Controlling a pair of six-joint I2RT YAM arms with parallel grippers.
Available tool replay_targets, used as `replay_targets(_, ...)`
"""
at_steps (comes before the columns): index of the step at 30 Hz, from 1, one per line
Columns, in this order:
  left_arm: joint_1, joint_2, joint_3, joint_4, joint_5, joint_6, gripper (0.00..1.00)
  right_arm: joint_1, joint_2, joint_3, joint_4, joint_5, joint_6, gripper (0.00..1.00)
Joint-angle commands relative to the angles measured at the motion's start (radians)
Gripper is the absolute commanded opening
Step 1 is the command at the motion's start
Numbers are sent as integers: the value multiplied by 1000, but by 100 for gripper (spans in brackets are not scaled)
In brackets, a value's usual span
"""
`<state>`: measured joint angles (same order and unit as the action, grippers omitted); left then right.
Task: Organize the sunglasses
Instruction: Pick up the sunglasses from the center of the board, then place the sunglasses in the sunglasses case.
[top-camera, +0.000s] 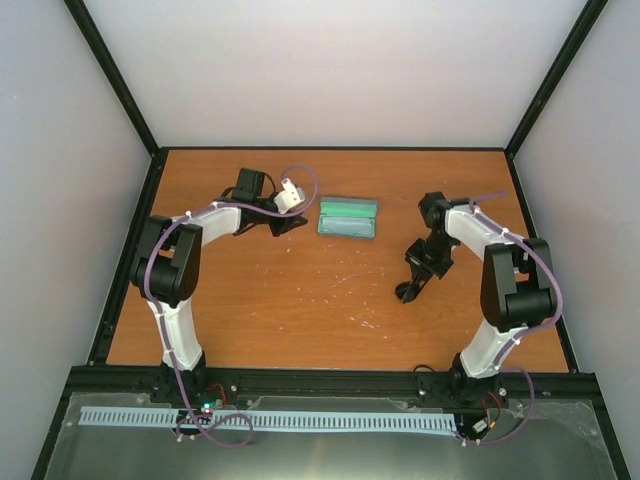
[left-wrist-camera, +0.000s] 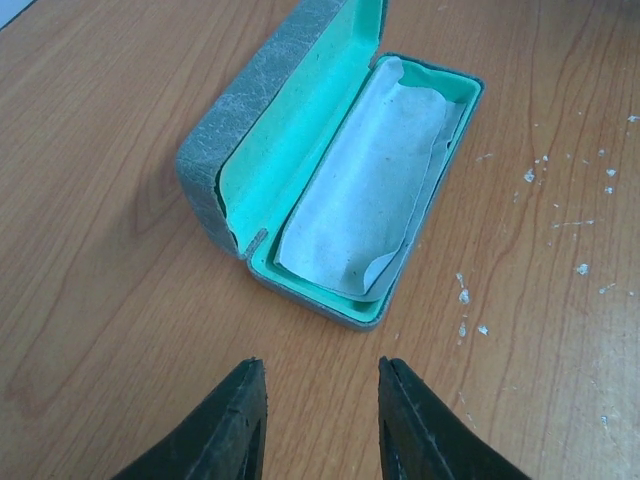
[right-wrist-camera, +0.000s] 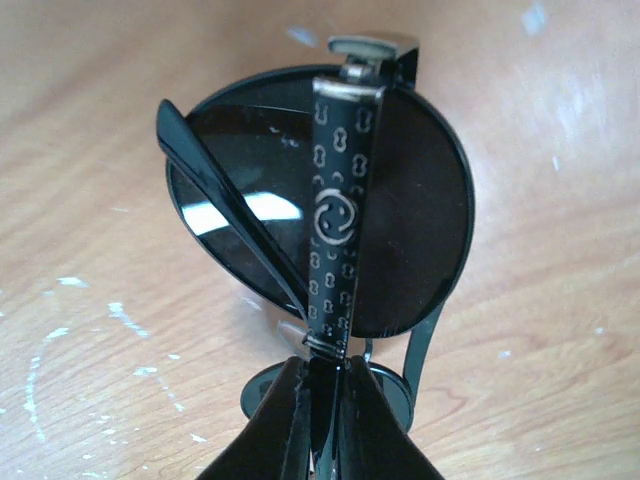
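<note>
Right pincer (right-wrist-camera: 322, 372) is closed tight, its two black fingers (right-wrist-camera: 280, 415) pressed together on the thin frame of the sunglasses (right-wrist-camera: 405, 200), at the spot where the patterned arm ends; the pair is gripped there. Just ahead of the fingertips one round dark lens stands up facing the wrist camera, the patterned arm folded straight across its middle and a plain thin arm slanting across to the left of it. The second lens shows only as a dark rim on either side of the fingertips. Beyond and beneath lies the table (right-wrist-camera: 90, 150), brown wood flecked with white; whether the pair touches it cannot be told. Left pincer (left-wrist-camera: 320, 365) stands about half open, fingers apart with nothing between them, over bare wood. A little ahead of it, not touching, lies the case (left-wrist-camera: 215, 150), open, its grey lid tipped back to the left and the green lining showing. Inside the tray a pale cloth (left-wrist-camera: 365, 190) lies crumpled along its length. From above, the case sits well apart from the right pincer, further out and to its left
</note>
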<state>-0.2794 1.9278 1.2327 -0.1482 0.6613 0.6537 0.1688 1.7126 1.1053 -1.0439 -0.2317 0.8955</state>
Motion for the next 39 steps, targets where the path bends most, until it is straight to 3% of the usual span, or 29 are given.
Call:
replay_targets(1,9,-10,-9,22,10,-4,33,31,43,166,-107,114,-253,3)
replay_targets(8,17,-13,8,11,8,7,33,228,12,367,-110,359,-643,3)
replay_targets(10,18,-16,9,5,8,15,33,274,3,400,-103,477,-738,3)
replay_targets(14,24,-29,8,-5,8,27,33,319,-31,405,1,559,-980,3)
replay_targets(21,45,-61,-25,-4,-12,45,32,343,-97,317,235,523,-1418,3)
replay_targets(27,90,-67,-31,-40,34,40,30,364,-20,341,250,498,-1628,3)
replay_targets(32,142,-34,19,-92,89,43,29,388,5,347,258,453,-1757,3)
replay_targets(39,177,-3,68,-106,96,48,29,419,121,434,251,408,-1805,3)
